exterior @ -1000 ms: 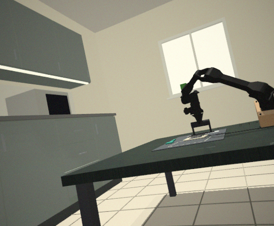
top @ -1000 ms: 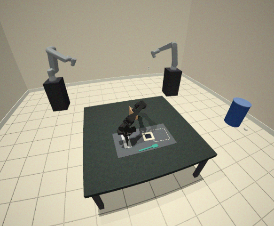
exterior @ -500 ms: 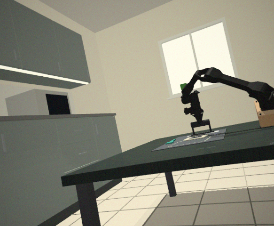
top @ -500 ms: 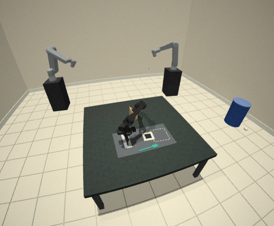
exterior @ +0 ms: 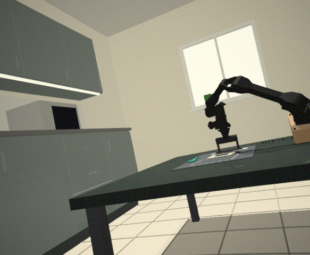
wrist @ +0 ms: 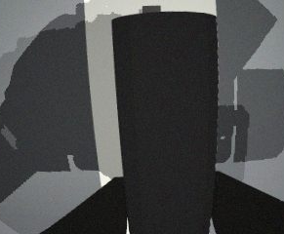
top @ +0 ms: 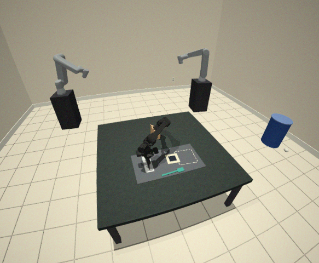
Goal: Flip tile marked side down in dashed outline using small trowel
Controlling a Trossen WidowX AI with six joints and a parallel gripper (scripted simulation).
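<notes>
The trowel has a flat white plate (top: 150,171) (wrist: 105,122) and a raised black handle (exterior: 226,139) (wrist: 166,97). It lies on the left part of the grey mat (top: 140,177) (exterior: 183,166) in the top view. My gripper (exterior: 225,136) (wrist: 167,185) is above the plate and shut on the handle, with a finger on each side in the wrist view. The cream tile (top: 169,161) (exterior: 213,157) lies flat to the right of the trowel, its dark square mark facing up. The tile is at the left edge of the dashed outline (top: 188,163). In the top view the arm partly hides the trowel.
A teal spatula (top: 179,170) (exterior: 192,159) lies along the mat's front edge, in front of the tile. The mat is on a dark table (top: 154,202) (exterior: 149,184). My arm's wooden base mount (exterior: 309,134) stands behind the mat.
</notes>
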